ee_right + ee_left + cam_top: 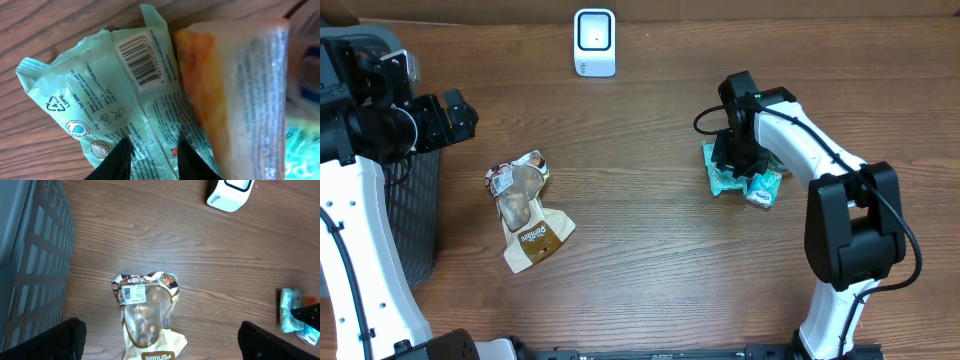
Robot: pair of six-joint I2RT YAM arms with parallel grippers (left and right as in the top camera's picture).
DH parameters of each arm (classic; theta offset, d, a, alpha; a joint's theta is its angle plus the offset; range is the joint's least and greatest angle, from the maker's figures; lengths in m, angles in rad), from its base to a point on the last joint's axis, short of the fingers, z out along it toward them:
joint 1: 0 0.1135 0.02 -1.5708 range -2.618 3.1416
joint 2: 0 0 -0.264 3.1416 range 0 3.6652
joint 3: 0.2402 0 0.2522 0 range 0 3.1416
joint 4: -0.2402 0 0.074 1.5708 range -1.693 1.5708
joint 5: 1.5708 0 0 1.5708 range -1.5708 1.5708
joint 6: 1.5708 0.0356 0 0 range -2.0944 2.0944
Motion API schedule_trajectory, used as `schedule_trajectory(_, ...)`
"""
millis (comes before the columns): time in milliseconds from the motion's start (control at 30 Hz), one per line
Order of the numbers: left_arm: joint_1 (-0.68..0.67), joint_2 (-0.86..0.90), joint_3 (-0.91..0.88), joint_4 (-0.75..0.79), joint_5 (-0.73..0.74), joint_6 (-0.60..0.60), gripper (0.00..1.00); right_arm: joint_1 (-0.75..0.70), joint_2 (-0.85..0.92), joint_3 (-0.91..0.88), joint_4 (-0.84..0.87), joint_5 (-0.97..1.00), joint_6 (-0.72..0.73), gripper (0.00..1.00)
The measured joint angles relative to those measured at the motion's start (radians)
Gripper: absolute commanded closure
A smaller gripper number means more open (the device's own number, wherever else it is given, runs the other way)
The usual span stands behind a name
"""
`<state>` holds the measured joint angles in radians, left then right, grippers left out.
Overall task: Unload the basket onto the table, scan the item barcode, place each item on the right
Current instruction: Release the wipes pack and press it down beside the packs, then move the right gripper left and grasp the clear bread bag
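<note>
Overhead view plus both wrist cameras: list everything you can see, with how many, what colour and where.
barcode scanner: one, white, far edge of the table, centre
snack pouch: one, brown with a clear window, flat, left of centre
mint packet: one, pale green, barcode up, right side
orange packet: one, orange and clear, against the mint packet
blue-white packet: one, mostly hidden, beside the orange packet
basket: one, dark grey, far left
table: one, brown wood
left gripper: one, black, open, by the basket
right gripper: one, black, part open, over the mint packet's seam
</note>
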<state>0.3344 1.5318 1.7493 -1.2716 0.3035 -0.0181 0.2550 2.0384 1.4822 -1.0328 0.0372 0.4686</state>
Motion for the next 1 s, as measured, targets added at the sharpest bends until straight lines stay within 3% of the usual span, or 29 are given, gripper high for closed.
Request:
schedule_trajectory(600,0.000,0.000,0.000,0.000,0.000,0.000,0.01,-0.007,0.000,0.034,-0.086,0.103,-0.080,0.81)
schedule_trajectory(767,0.000,0.000,0.000,0.000,0.000,0.000,0.00,-0.006,0.000,0.167,-0.180,0.056,-0.086,0.63)
schedule_trajectory(900,0.000,0.000,0.000,0.000,0.000,0.000,0.01,-0.003,0.000,0.270,-0.173,-0.089,-0.115,0.50)
schedule_trajectory(1000,0.000,0.000,0.000,0.000,0.000,0.000,0.00,0.015,0.001,0.280,-0.116,-0.225,-0.134,0.31)
